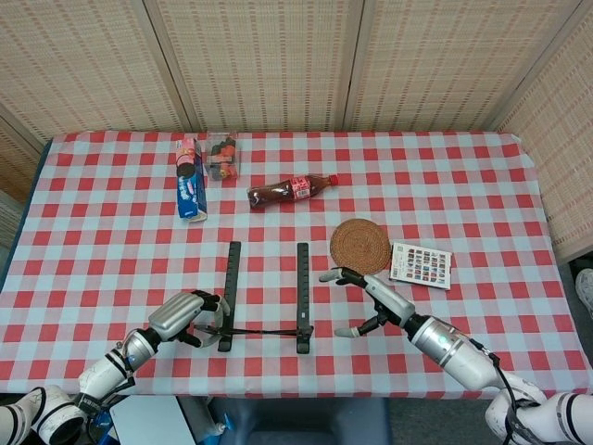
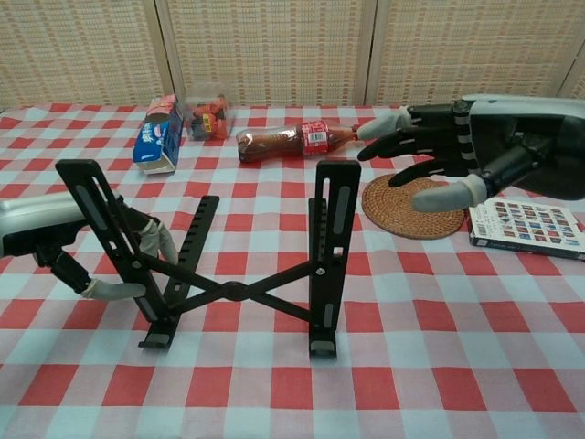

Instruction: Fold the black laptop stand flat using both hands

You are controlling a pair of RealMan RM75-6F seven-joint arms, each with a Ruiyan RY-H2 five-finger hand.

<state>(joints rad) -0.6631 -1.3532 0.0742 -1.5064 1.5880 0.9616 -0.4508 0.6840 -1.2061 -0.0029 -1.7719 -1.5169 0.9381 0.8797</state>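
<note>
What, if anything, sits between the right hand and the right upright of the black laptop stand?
Nothing visible does. The right hand hovers open to the right of the laptop stand, in front of the woven coaster, with only bare tablecloth and air between its fingertips and the right upright. The left hand holds the left upright.

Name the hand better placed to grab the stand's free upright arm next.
Right. The right hand hovers open beside the laptop stand's untouched upright arm; the left hand already holds the other arm.
</note>
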